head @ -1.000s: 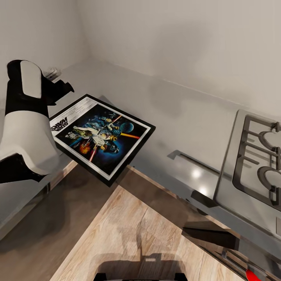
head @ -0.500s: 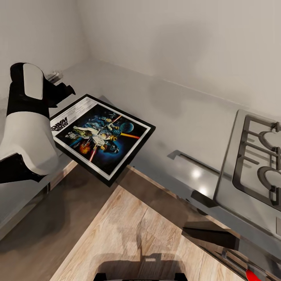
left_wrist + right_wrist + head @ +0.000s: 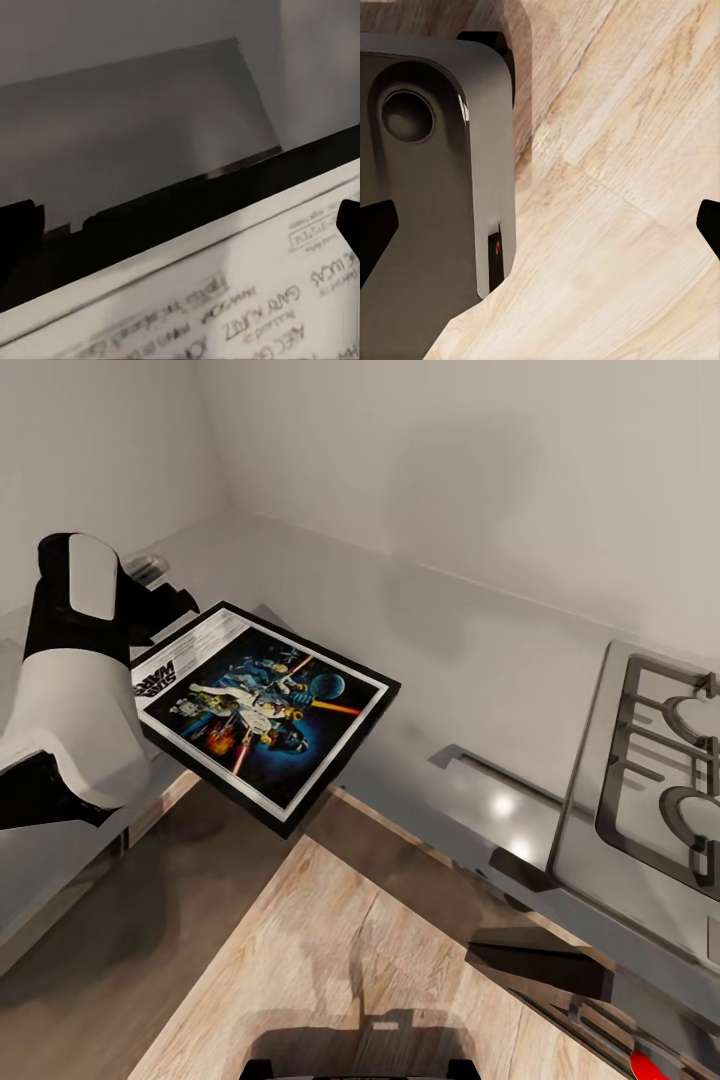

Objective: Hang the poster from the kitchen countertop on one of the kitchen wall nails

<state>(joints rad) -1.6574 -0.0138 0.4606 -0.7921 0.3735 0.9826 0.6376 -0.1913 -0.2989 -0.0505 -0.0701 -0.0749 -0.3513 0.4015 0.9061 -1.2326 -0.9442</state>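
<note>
My left tool is open at the poster's edge and doesn't hold it yet, and everything about the next move turns on how it sits there. My left tool (image 3: pixel 165 603) is at the white title-strip end, on the black frame edge nearest the corner of the room. From that point the poster's long axis runs away from the tool, out toward the hob (image 3: pixel 650 765). The far end sticks out past the counter (image 3: pixel 480 660) edge and hangs over the wooden floor (image 3: pixel 340 950). It lies close to flat, face up, and rests on the counter.

In the left wrist view I see the black frame and white border with small credit print (image 3: pixel 247 300) running right across between my fingertips (image 3: pixel 19 232), so I judge the tool is spread wide over the frame edge, not yet holding the poster.

My right tool (image 3: pixel 540 225) is spread wide with nothing in it, pointing down at the floor beside the robot's grey base (image 3: pixel 431 172), so it is well away from the poster.

I see no nail on the bare wall (image 3: pixel 450 460) above the counter. To hang the poster I will have to grip it, then swing that long free end up from flat to upright, pivoting about the gripped end.
</note>
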